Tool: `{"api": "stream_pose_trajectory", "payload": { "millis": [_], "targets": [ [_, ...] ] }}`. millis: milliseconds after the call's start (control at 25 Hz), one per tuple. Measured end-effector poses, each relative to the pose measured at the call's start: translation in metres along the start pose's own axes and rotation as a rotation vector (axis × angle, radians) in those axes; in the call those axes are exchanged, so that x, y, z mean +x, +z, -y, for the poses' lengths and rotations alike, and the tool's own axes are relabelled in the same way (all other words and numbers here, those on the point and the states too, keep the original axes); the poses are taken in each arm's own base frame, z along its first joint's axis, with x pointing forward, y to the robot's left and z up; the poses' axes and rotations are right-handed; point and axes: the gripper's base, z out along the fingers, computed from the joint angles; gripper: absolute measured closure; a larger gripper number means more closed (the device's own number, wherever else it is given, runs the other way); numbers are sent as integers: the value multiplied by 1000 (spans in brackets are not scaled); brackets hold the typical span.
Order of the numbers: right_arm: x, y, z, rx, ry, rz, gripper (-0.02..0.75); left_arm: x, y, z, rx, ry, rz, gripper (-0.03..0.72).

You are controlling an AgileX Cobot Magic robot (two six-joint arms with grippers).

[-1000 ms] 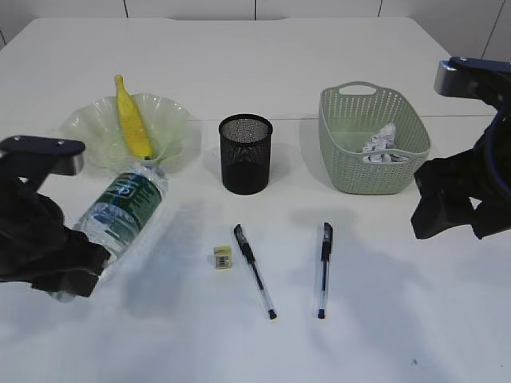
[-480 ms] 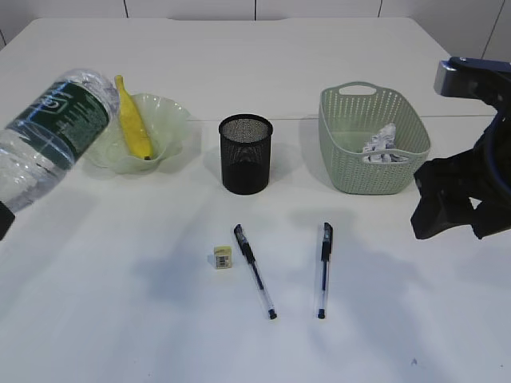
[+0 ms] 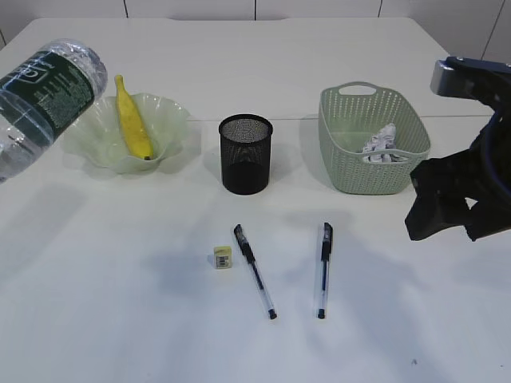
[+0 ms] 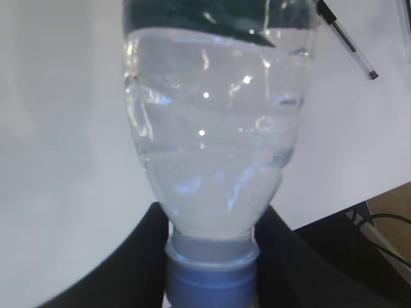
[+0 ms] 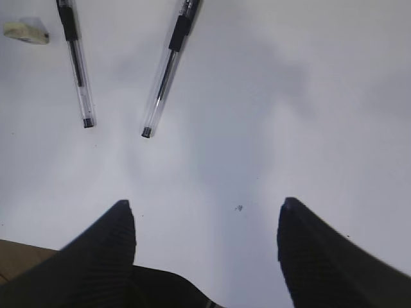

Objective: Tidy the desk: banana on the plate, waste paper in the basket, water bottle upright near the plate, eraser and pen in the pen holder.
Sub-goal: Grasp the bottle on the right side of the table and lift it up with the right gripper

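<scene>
While the smooth white worktop (image 3: 263, 56) runs back to a pale panelled wall, the left claw (image 4: 212, 256) is clamped on the neck of the clear, ribbed bottle (image 3: 44, 100), which hangs tilted in the air, cap toward the claw. Beyond it, a curved yellow banana (image 3: 132, 128) lies in the ruffled green glass plate (image 3: 172, 120). Further right stand a black wire-mesh pen holder (image 3: 245, 153), a small eraser (image 3: 222, 256) and two clear pens (image 3: 255, 270) (image 3: 323, 269). Crumpled paper (image 3: 380, 145) sits in the woven-look basket (image 3: 351, 167). At far right, the right claw (image 5: 205, 237) hovers with its ridged fingers apart, the pens ahead of it to its left.
</scene>
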Motion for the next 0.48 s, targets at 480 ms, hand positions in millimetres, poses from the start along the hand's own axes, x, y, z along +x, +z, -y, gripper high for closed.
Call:
{"api": "stream_pose_trajectory", "payload": {
  "millis": [480],
  "targets": [
    [1,0,-1,-15,-6,-8,225,2,0,4,42,-16,-18,446]
  ]
}}
